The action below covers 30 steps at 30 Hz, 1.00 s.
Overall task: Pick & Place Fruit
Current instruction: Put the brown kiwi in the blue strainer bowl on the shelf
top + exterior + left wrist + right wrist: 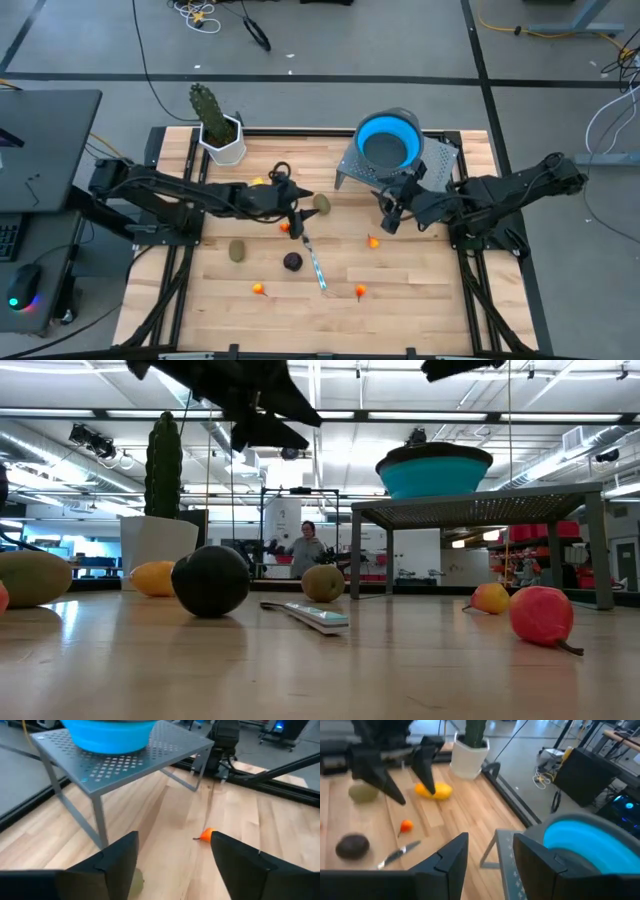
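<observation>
A: Status? Where's the fruit?

B: Spread over the tabletop (420, 275). My left jaws (292, 218) hang mid-table, parted, nothing in them, high above the table, a small orange piece (285, 228) below to the near left. Olive oval (322, 204) below them, yellow oblong (257, 183) behind the arm, purple ball (292, 262) and knife (315, 262) nearer the front. Second oval (237, 250) to the left; more orange bits (372, 241) scattered.

A: Right arm?

B: Right jaws (390, 222) wait by the grey rack (440, 160) w/ the blue bowl (387, 145), part open, empty.

A: Tips?

B: Imo: drop down to the near left, centre the orange bit btwn fingers, keep clear of the oval, close gently. It's tiny and may roll.
</observation>
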Available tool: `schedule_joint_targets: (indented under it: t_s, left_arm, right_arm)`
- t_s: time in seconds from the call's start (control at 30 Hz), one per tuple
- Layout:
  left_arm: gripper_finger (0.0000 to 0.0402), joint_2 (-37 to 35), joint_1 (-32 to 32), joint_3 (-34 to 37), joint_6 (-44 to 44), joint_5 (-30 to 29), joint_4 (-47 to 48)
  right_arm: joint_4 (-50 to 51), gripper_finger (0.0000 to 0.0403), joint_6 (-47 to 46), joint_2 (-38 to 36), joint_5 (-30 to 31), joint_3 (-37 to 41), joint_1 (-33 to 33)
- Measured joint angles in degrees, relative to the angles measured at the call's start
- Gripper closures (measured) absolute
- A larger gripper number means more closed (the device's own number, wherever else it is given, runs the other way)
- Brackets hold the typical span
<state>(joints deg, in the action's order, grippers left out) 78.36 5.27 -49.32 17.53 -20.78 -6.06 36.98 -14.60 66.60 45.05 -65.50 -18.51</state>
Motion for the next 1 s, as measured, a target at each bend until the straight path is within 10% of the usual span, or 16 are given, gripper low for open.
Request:
schedule_joint_targets:
  t_s: [1.0]
  left_arm:
    - [0.0081,11.0,0.5,-3.7,3.3,-3.7,-1.9]
  right_arm:
    - [-0.9,0.0236,-6.5,-1.9,5.8,5.1,-10.2]
